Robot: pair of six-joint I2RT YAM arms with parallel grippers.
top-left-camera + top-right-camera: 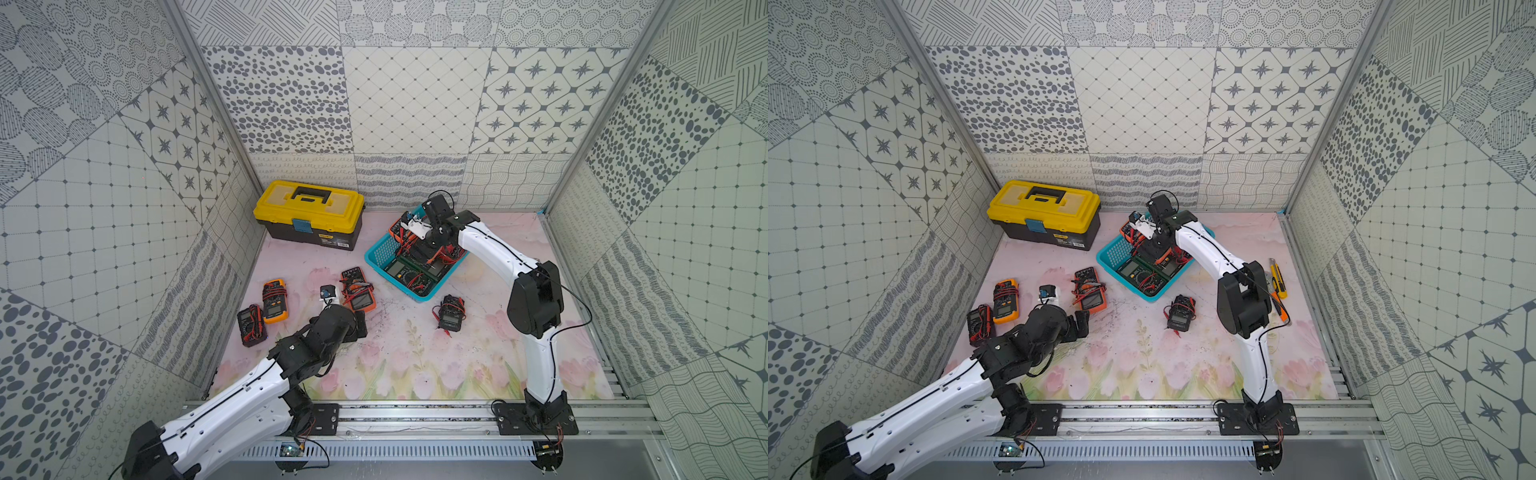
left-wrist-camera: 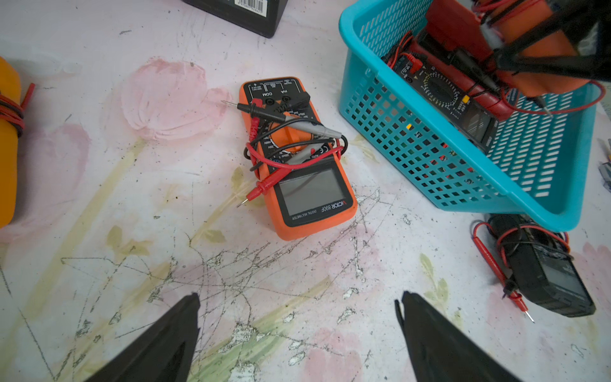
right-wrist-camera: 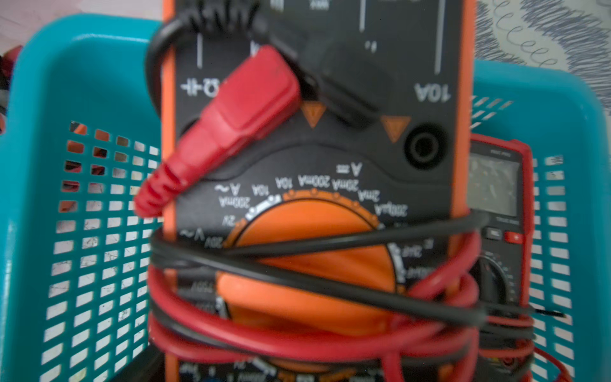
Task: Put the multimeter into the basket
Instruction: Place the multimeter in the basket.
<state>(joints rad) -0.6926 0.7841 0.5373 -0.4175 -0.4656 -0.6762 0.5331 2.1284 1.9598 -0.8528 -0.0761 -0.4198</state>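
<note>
Left gripper point(image 2: 299, 297): jaws spread wide, nothing between them, hovering over bare mat.
Target, my guess: orange multimeter point(image 2: 297, 158), flat on the mat just ahead of those jaws, leads bundled on top.
Long axis: runs roughly away from the gripper, screen end nearest, so the jaw gap already crosses its narrow width.
Nearer arm: the left one, easily.
Basket point(image 1: 376, 259): just past that meter, off to the right, already holding several meters.
Right gripper point(image 1: 423, 254): down over the basket, another orange meter right beneath its camera; can't tell if it's gripping or spread.
</note>
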